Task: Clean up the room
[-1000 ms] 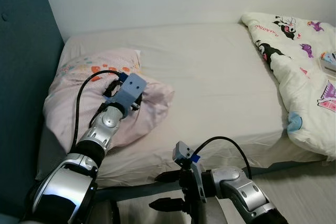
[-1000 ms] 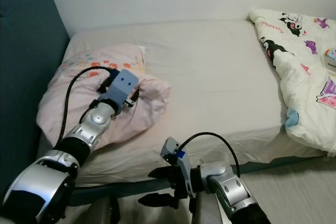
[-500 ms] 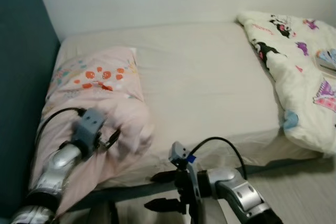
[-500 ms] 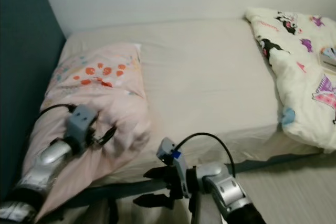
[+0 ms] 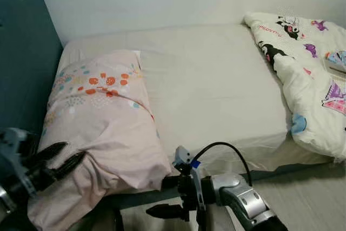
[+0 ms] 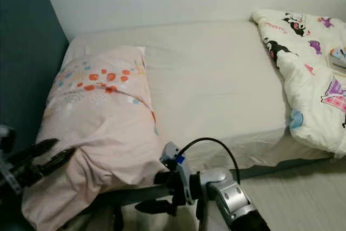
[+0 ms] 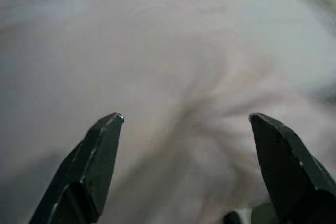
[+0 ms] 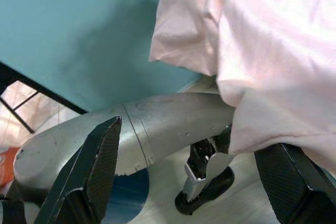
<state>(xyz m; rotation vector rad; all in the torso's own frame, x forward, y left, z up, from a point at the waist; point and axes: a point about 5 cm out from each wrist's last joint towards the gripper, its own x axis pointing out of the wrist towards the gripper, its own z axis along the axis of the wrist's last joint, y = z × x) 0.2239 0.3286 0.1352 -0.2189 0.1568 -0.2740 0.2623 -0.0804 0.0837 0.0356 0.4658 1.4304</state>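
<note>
Pulled back from the pillow it was gripping a second ago, the left gripper now hangs off the bed's near left corner, its black fingers spread and holding nothing. Just ahead of those fingers the pink pillow lies lengthwise along the blue headboard, straighter than before but still creased, its near end drooping over the mattress edge. To the right, the right gripper waits low below the mattress edge, its fingers also parted and empty, the pillow's overhanging corner close above it. Far off to that gripper's right, a cartoon-print quilt lies rumpled in a heap at the foot of the bed, partly spilling over the side. By the look of it, the pillow job is nearly done, bar those creases and that overhang, while the quilt remains to be straightened.
</note>
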